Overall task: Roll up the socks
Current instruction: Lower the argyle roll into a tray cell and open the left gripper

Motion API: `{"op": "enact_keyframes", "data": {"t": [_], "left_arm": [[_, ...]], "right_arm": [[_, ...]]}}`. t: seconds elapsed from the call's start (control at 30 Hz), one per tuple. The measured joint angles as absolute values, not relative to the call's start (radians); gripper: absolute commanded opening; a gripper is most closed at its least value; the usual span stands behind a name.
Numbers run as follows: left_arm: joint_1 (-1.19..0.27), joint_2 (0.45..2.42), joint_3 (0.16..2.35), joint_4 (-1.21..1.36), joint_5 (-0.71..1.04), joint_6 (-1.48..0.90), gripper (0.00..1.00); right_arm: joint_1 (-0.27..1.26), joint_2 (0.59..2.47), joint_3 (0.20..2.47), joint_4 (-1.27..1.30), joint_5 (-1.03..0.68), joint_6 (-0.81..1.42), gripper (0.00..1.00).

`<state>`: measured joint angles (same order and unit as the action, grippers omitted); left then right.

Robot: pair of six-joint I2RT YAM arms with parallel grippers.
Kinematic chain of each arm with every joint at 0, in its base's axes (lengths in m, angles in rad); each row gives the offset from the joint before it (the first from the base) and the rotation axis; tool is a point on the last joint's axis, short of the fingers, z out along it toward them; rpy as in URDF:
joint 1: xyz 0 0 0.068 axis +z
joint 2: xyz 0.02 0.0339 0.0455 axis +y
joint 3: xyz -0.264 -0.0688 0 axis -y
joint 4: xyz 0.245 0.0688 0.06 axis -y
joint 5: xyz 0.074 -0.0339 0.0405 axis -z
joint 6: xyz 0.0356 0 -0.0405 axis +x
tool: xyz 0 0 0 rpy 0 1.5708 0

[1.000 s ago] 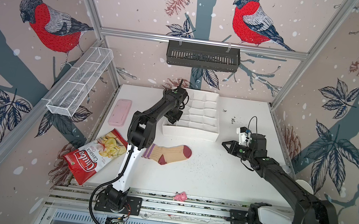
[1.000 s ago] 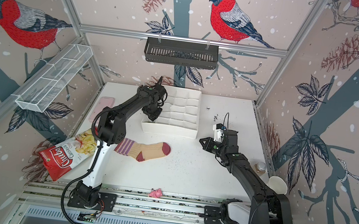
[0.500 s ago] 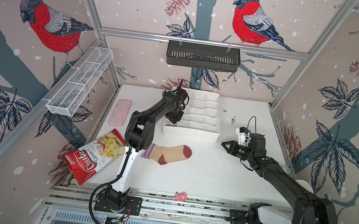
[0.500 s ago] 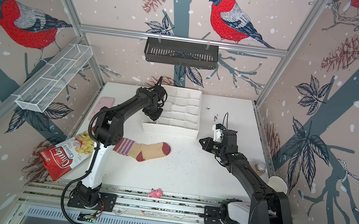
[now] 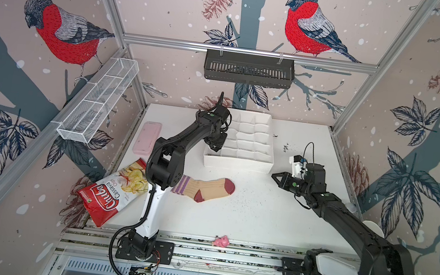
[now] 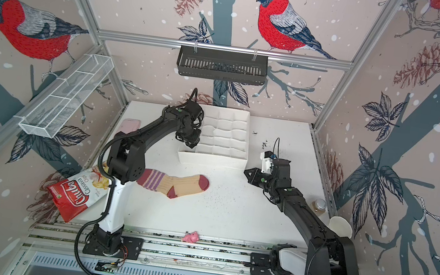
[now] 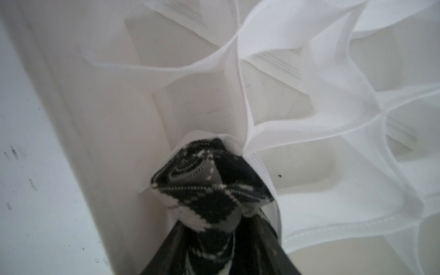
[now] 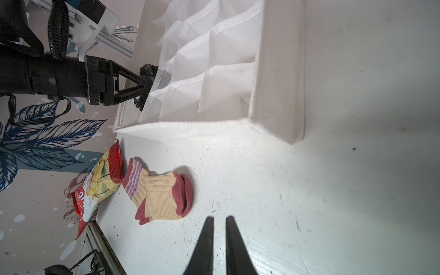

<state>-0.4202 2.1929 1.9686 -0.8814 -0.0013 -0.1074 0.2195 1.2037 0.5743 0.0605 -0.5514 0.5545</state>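
Red and white, the chips bag (image 5: 108, 195) overhangs the worktop's (image 5: 260, 217) left edge near the front-left corner. A pink flat case (image 5: 147, 137) lies along that edge behind it. The left tool (image 8: 145, 87) points down into a cell of the organiser's (image 5: 238, 164) left column, near the box's front-left corner; which cell exactly I cannot tell.

In the left wrist view the rolled argyle sock (image 7: 209, 188) sits bunched in that cell against the mesh divider. The tool's fingers (image 7: 271, 247) stand on either side of its lower part — whether they pinch it or merely flank it I cannot tell.

The tan sock (image 5: 206, 187) lies flat and unrolled in front of the organiser, cuff toward the left arm and maroon toe pointing right. A small pink toy (image 5: 221, 240) rests at the front edge. Right of the organiser the right tool (image 5: 274, 177) hovers over bare worktop, fingers pressed almost together on nothing.

Against the frames from a second ago, the right arm and the tan sock sit where they were — the left arm has moved and the organiser has shifted slightly right in the top views.
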Motion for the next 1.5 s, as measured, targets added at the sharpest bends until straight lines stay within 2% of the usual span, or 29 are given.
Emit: {"op": "enact_keyframes", "data": {"t": [0.1,0.33,0.83,1.1,1.5], "left_arm": [[-0.42,2.165,1.956,-0.864,0.019,-0.108,0.49],[-0.42,2.124,1.956,-0.849,0.033,-0.107,0.49],[-0.448,2.21,2.037,-0.902,-0.054,-0.105,0.4],[-0.449,2.245,2.053,-0.896,-0.097,-0.105,0.29],[-0.449,2.29,2.074,-0.894,-0.136,-0.105,0.24]], "right_arm": [[0.221,1.204,0.575,0.06,-0.551,0.554,0.14],[0.228,1.209,0.587,0.06,-0.549,0.555,0.14],[0.247,1.234,0.61,0.06,-0.545,0.559,0.14],[0.247,1.244,0.613,0.06,-0.543,0.559,0.14],[0.247,1.246,0.612,0.06,-0.542,0.558,0.14]]}}
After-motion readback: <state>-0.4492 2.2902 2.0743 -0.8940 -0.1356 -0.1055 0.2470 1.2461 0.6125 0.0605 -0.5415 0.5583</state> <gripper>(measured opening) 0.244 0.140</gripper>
